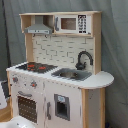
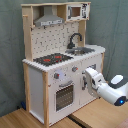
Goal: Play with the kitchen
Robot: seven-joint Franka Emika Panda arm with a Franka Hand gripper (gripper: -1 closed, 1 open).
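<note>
Grey-green curtain behind; the white and light-wood toy kitchen [image 2: 60, 65] fills the frame's centre. The white arm's gripper [image 2: 85, 82], lower right, is in front of it, not touching; its opening is hidden. A hard push could tip the kitchen.
</note>
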